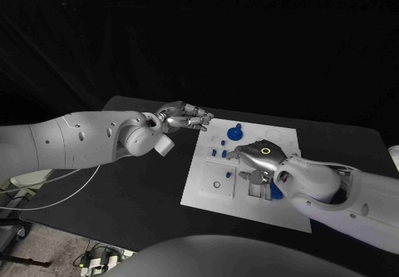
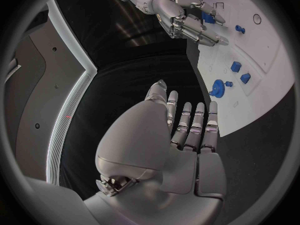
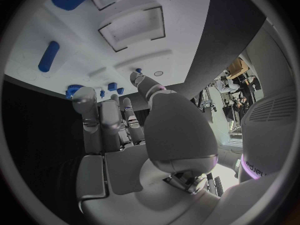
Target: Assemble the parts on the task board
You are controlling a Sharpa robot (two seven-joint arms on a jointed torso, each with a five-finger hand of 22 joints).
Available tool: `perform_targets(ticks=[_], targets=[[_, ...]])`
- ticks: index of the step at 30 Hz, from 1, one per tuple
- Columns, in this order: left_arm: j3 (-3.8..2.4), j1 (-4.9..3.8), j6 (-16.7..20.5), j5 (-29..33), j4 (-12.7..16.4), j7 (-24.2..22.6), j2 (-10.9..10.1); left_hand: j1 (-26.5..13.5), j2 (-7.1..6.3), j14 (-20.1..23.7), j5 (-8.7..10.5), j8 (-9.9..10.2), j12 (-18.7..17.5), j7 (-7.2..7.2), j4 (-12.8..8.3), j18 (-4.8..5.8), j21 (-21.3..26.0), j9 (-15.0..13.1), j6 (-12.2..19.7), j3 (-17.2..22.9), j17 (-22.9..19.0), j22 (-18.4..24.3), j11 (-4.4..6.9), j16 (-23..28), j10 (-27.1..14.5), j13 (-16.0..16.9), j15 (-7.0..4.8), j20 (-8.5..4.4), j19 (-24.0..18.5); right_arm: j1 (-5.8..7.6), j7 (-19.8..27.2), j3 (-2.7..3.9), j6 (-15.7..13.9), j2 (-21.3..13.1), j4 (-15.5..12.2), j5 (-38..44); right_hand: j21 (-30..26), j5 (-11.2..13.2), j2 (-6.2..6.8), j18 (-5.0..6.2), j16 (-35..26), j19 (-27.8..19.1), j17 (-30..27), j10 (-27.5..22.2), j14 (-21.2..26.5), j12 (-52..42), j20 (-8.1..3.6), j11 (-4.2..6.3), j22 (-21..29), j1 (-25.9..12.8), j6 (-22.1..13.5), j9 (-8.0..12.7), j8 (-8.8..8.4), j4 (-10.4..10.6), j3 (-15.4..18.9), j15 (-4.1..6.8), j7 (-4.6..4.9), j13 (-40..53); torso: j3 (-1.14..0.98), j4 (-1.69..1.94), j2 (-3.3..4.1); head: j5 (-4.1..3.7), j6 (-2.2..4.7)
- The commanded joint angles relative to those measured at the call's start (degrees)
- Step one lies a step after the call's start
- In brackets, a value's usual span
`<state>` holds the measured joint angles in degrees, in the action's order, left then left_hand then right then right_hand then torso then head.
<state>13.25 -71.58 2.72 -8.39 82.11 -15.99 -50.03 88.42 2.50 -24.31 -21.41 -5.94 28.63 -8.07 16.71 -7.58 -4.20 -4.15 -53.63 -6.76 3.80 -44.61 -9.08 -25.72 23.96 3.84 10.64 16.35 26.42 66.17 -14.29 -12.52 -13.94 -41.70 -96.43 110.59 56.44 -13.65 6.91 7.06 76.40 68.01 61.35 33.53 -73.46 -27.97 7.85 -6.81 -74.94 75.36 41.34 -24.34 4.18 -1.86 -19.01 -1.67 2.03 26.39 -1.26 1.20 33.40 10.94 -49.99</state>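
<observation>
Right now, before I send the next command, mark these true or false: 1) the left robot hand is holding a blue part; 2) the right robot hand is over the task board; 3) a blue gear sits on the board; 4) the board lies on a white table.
1) False: the left robot hand is open beside the task board, fingers straight, holding nothing.
2) True: the right robot hand hovers over the board's middle.
3) True: the blue gear sits near the board's far edge.
4) False: the table is black.
</observation>
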Motion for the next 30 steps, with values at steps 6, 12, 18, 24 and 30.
perform_targets(ticks=[6,12,18,24,30], targets=[[-0.04,-0.01,-0.6,-0.1,0.3,-1.8,0.1,0.6,0.13,0.4,-0.29,-0.4,0.3,-0.46,0.0,-0.82,-0.2,0.0,-0.1,-0.5,0.0,0.1,0.03,-0.5,-0.3,-0.1,0.08,0.2,0.2,3.34,10.9,0.07,-14.3,-6.3,-3.0,-19.1,5.7,4.0,-0.73,-1.16,3.3,5.0,4.9,2.4,-4.5,-2.8,0.5,-0.64,-7.1,-1.2,0.3,1.7,0.25,3.6,4.1,-0.76,1.98,-0.2,0.0,-0.05,-0.01,-1.56,-0.01],[-0.04,0.01,-0.6,-0.1,0.5,-2.4,0.3,1.0,0.29,0.2,-0.41,-0.4,0.6,-0.43,0.0,-0.98,-0.4,0.0,-0.2,-0.5,0.0,0.2,0.01,-0.8,-0.2,-0.1,0.11,0.2,0.5,4.96,10.1,0.06,-14.4,-10.8,-3.0,-15.8,8.6,2.6,-1.04,-1.64,4.2,7.7,6.3,4.3,-6.3,-0.4,0.37,-0.56,-7.9,0.0,3.7,3.0,0.88,5.3,5.7,-0.38,0.95,-3.6,-0.02,-0.02,0.02,-2.92,-0.01],[-0.04,0.09,-0.7,-0.1,0.4,-2.5,0.7,1.1,0.37,0.1,-0.52,-0.5,0.7,-0.47,0.0,-1.05,-0.4,0.0,-0.2,-0.6,0.0,0.2,-0.04,-0.9,-0.2,0.0,0.1,0.2,0.6,4.82,7.6,0.02,-9.1,-12.8,-0.8,-14.4,5.1,1.1,-0.89,-1.05,2.9,5.6,3.8,1.2,-4.4,2.6,0.41,-0.99,-7.0,1.1,4.1,4.4,0.19,6.2,6.8,-0.49,1.44,-6.0,-0.02,-0.05,0.07,-4.08,-0.01],[-0.04,0.23,-0.9,-0.1,0.3,-2.5,1.0,1.2,0.4,0.1,-0.59,-0.5,0.7,-0.51,0.0,-1.08,-0.5,0.0,-0.2,-0.6,0.0,0.2,-0.08,-0.9,-0.2,0.0,0.09,0.2,0.6,3.24,8.2,0.0,-9.1,-13.2,1.7,-15.2,5.9,0.9,-0.92,-1.24,3.5,6.1,4.8,1.6,-4.9,2.3,0.46,-1.02,-7.3,1.1,5.1,4.5,0.47,6.9,7.3,-0.52,2.31,-6.3,-0.06,-0.06,0.01,-4.36,-0.01],[-0.04,0.37,-1.0,-0.4,0.3,-2.5,1.1,1.4,0.47,0.1,-0.76,-0.5,0.8,-0.55,0.0,-1.13,-0.5,0.0,-0.3,-0.6,0.0,0.2,-0.16,-1.0,-0.2,0.0,0.08,0.2,0.7,1.64,8.9,0.0,-9.6,-12.1,4.0,-14.7,6.8,-0.2,-1.08,-1.41,4.1,6.7,5.6,3.3,-5.4,1.4,0.48,-0.89,-7.6,1.5,6.2,4.6,0.77,7.3,7.5,-0.52,2.87,-6.4,-0.05,0.05,0.02,-4.77,-0.01]])
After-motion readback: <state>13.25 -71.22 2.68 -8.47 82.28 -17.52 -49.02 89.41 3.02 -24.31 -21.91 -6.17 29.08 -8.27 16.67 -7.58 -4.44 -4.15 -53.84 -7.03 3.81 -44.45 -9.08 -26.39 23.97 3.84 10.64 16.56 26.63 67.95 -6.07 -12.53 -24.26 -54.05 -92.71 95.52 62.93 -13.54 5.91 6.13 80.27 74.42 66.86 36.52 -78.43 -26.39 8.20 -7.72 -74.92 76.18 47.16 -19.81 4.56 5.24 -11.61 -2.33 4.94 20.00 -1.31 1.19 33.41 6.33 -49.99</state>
